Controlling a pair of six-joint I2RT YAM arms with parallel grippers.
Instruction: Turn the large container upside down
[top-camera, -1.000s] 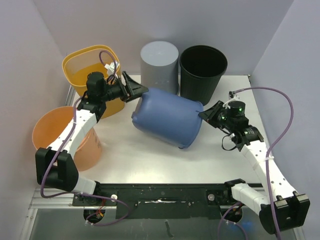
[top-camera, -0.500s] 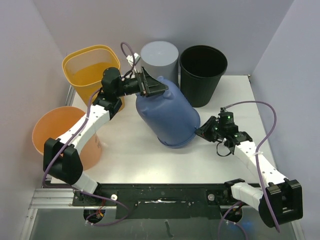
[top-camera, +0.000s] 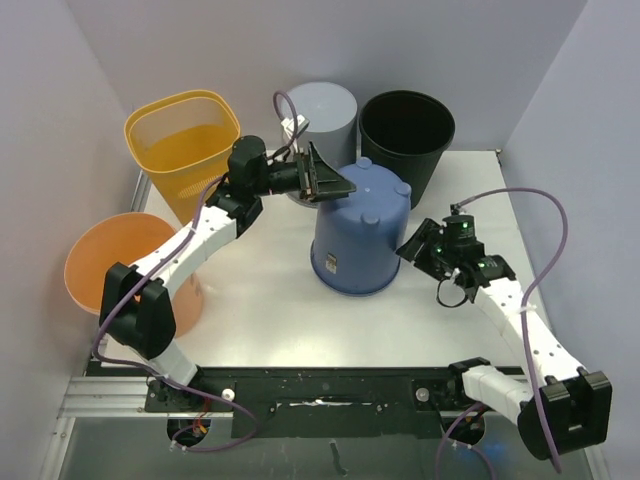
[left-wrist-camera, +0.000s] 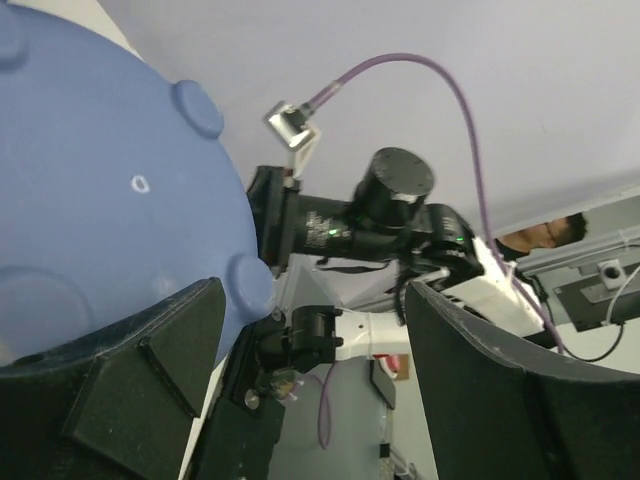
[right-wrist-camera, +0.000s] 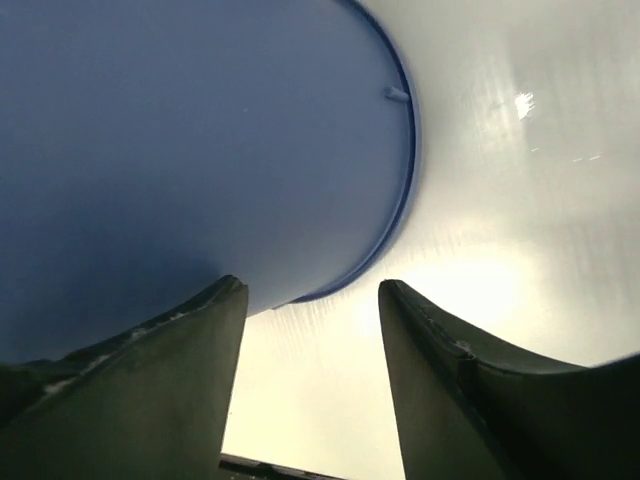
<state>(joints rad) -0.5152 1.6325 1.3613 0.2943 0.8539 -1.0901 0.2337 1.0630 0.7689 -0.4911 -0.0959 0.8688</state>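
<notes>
The white table carries the large blue plastic container at its centre, mouth down, studded base up. Left gripper: jaws spread at the base's far-left edge. Right gripper: jaws spread beside its right wall. Hazard: a finger snagging during withdrawal could topple it.

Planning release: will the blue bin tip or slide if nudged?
Probably stable: the blue bin sits mouth-down, wide rim on the table. Likely light, hollow plastic, so a push would sooner slide it than tip it. Smooth wall, probably slippery.
</notes>
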